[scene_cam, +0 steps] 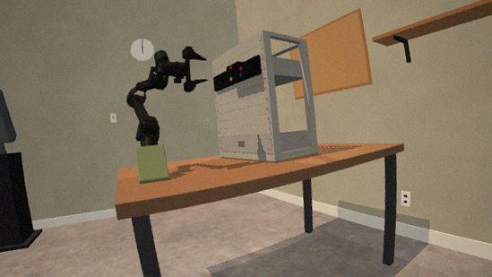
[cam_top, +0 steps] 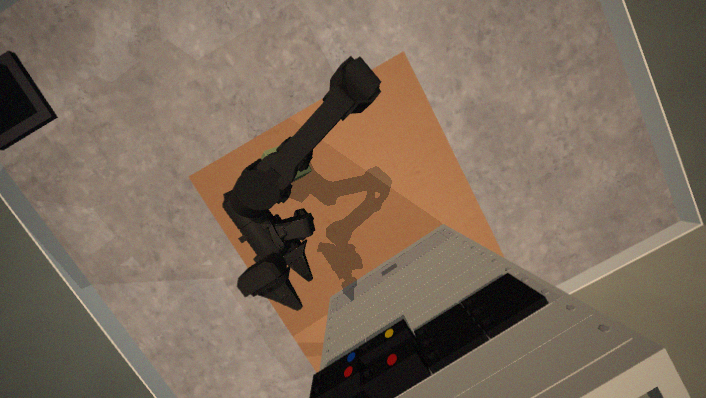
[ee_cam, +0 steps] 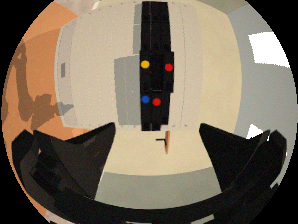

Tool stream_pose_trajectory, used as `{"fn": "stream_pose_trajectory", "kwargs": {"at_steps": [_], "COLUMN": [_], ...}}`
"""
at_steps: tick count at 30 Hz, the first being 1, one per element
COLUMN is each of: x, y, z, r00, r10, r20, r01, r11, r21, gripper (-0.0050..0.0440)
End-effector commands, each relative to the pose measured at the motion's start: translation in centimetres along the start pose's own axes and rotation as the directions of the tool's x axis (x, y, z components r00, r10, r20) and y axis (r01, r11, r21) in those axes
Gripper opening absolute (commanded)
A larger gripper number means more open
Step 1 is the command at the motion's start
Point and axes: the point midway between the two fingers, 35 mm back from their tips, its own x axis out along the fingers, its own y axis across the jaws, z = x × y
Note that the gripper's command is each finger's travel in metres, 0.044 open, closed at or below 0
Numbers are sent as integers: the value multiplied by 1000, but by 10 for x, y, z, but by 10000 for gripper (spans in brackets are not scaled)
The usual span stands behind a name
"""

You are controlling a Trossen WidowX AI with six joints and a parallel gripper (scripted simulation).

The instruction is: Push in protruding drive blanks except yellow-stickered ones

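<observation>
Olive walls back an orange table [scene_cam: 206,187] where the gripper [scene_cam: 196,70], jaws spread wide and empty, hangs apart from the grey rack [scene_cam: 244,112], facing its front, with the sticker-marked drive blanks [scene_cam: 238,72] straight ahead in the dark upper band.

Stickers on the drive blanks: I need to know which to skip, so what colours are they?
One yellow sticker, one blue, two red; clearest in the wrist view.
</observation>
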Motion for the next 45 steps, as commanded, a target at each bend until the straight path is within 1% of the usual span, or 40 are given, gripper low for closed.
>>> {"fn": "stream_pose_trajectory", "kwargs": {"at_steps": [1,33,39,45], "x": [0,2,11,31], "y": [-3,-3,-5,-8], "z": [1,3,8,19], "r00": [1000,1000,1000,1000], "r10": [-2,2,1,1], "r20": [19,29,30,30], "r01": [2,-1,0,0], "r11": [1000,1000,1000,1000], "r21": [-16,-24,-24,-24], "gripper": [440,440,440,440]}}
